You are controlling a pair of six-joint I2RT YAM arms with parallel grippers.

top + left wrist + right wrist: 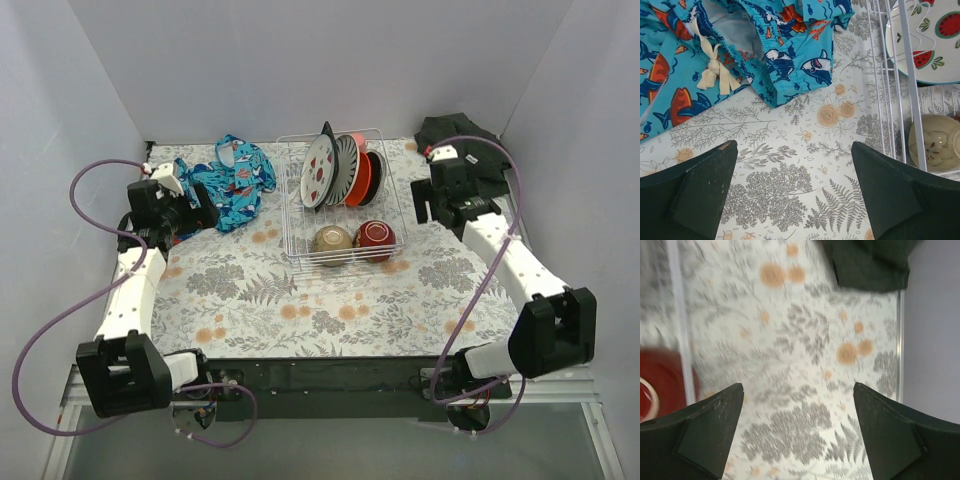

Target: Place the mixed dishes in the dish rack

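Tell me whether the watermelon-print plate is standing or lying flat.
Standing: the watermelon-print plate rests on edge, slightly tilted, in the dish rack's far half.

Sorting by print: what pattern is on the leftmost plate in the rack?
Watermelon slices on white; the plate shows best from the left wrist.

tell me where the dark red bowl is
Top view: the dark red bowl sits in the near right corner of the dish rack, beside the cream bowl.
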